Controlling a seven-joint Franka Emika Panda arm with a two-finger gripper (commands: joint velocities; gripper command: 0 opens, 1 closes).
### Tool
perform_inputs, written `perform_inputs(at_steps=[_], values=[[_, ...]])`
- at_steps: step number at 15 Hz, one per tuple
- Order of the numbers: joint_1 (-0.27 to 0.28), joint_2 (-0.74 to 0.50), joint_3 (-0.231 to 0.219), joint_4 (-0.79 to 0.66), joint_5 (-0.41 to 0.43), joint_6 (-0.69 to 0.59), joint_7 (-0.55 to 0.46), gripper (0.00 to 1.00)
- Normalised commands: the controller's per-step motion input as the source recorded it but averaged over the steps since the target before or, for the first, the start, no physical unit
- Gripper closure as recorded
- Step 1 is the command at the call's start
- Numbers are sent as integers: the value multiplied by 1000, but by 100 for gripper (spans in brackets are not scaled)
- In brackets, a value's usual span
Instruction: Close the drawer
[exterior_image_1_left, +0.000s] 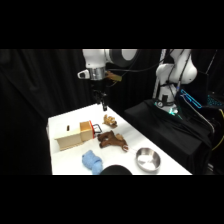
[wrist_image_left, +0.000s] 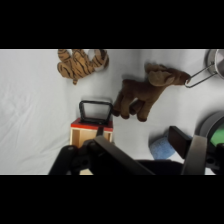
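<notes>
Here, the drawer (exterior_image_1_left: 87, 130) sits at the right end of the light tan wooden box (exterior_image_1_left: 69, 138), which lies left of the middle of the white table (exterior_image_1_left: 62, 120). Its red-orange front faces the plush toys, and you can see it standing well out from the box end, so it is not pushed fully home. In the wrist view the drawer (wrist_image_left: 92, 126) shows its red top edge and its dark, loop-shaped handle (wrist_image_left: 95, 110), which points up the picture towards the toys.

Just beside the handle you have a brown plush toy (exterior_image_1_left: 112, 140), its legs close to the drawer front; whether it touches is hard to say. A striped tiger plush (exterior_image_1_left: 109, 120) lies a bit further back, near the far edge of the table. A blue cloth (exterior_image_1_left: 91, 161) is bunched in front of the box, near the table's front edge, and a metal bowl (exterior_image_1_left: 148, 159) stands off to the right.

Your gripper (exterior_image_1_left: 103, 106) hangs above the table behind the drawer, clear of everything. In the wrist view its fingers (wrist_image_left: 195, 155) stand apart with nothing between them, so it is open and empty.
</notes>
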Motion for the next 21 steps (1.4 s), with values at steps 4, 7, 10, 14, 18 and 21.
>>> perform_inputs(at_steps=[4, 7, 10, 14, 18, 21], values=[[-43, -4, -4, -8, -36, 47, 42, 0], [-94, -48, -55, -39, -32, 99, 24, 0], [-106, -67, -64, -87, 6, 167, -21, 0], [-88, -63, -44, -187, 41, 362, -45, 0], [-65, -1, -22, -208, 99, 433, -78, 0], [-59, 67, -4, -170, 192, 412, -178, 0]])
